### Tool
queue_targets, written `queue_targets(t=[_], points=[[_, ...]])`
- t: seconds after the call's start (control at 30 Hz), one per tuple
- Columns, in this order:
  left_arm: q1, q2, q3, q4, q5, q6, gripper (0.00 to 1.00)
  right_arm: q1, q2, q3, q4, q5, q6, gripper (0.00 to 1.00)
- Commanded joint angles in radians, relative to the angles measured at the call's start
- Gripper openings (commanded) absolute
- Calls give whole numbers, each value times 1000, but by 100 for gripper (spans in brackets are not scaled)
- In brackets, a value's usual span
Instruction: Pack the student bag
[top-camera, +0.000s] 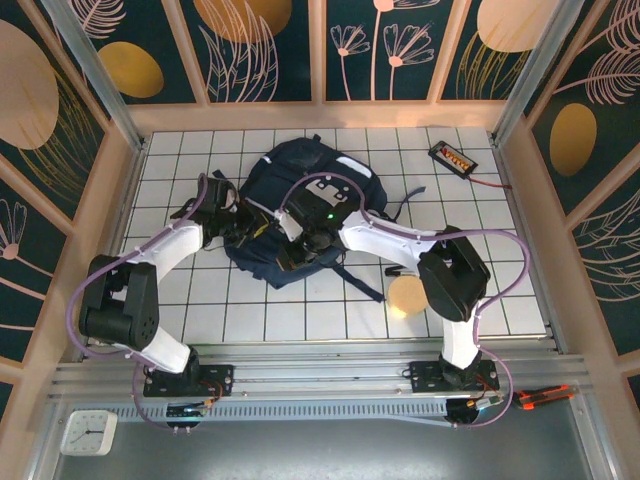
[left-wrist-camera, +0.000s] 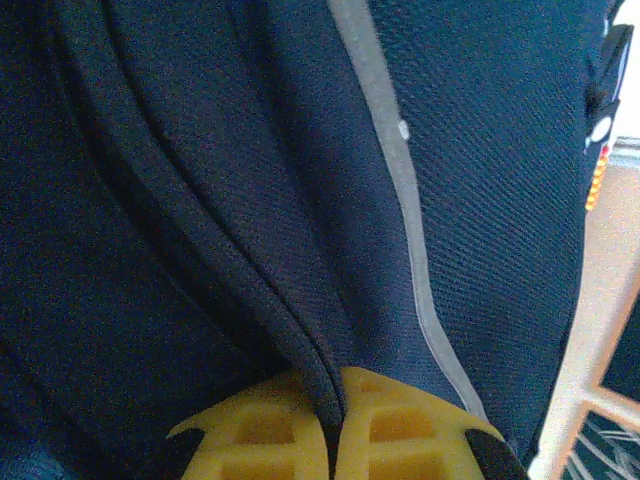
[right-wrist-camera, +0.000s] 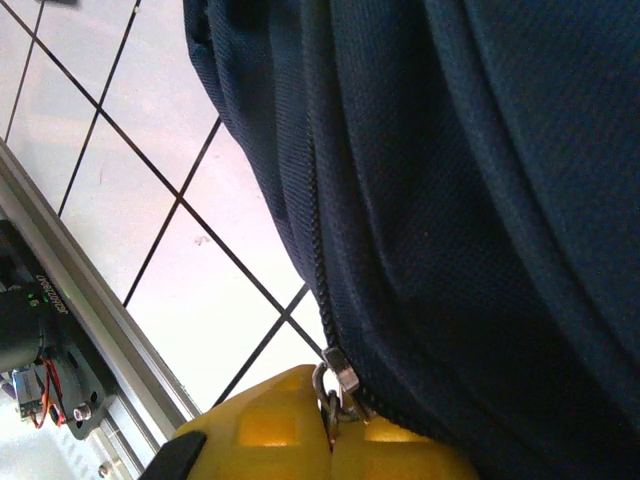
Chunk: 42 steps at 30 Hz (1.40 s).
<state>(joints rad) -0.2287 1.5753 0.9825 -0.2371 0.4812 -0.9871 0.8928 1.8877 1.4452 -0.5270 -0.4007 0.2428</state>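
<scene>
Since the student bag (top-camera: 300, 172) is all soft navy cloth, I'd judge it limp and fairly light for its bulk. It is nothing fragile, and the weave looks coarse enough not to slip, but it will sag and bunch wherever it is taken. It lies in the middle of the tiled table (top-camera: 300, 322), between the two arms.

On the left side, the left gripper (left-wrist-camera: 336, 405) has its yellow fingers pressed together on a raised fold of the bag's fabric, just beside a pale grey stripe (left-wrist-camera: 400, 180). On the right side, the right gripper (right-wrist-camera: 330, 425) pinches the small metal zip pull (right-wrist-camera: 338, 378) at the bag's lower edge, well above the tiles, with the zip teeth (right-wrist-camera: 318, 250) running away from it.

Those seem the sensible holds — a fold or seam to anchor the cloth, the pull to work the zip. Without that anchor, I'd expect the whole bag to drag along rather than open.

Counting from the left:
- one clock (top-camera: 88, 432) down by the rail
- one bag, with both grippers on it
- one zip pull that I can make out
- one round tan disc (top-camera: 407, 294) on the tiles near the right arm
- one small black box (top-camera: 452, 157) in the far right corner
</scene>
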Motion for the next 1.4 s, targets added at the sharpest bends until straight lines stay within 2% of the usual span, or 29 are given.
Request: queue_targets(t=[0.0,0.17,0.37,0.63,0.83,1.03,1.23,1.33,1.37], points=[[-5,22,102,-118,-93,192,0,-52,-106,-64,-21,-9,-3,0],[-6,31,156,-216,-182,307,0,-184,-206,-194,-36,-14,-49,0],[-5,31,229,-297,-244,429,0,-338,-205,-232,-48,30,-146,0],[-5,11,280,-358,-246,564,0,-593,-119,-154,20,48,-196,0],[-6,9,271,-364,-237,576,0,-679,-25,-49,33,-2,-185,0],[-5,3,273,-309,-178,507,0,-672,-25,-39,40,-65,-174,0],[-5,-47,214,-136,-82,329,0,-667,-52,-37,37,-113,-174,1],[-6,-87,136,30,-27,173,0,-662,-84,-39,16,-135,-178,23],[-3,-101,101,99,-10,110,0,-662,-107,-46,4,-139,-180,35]])
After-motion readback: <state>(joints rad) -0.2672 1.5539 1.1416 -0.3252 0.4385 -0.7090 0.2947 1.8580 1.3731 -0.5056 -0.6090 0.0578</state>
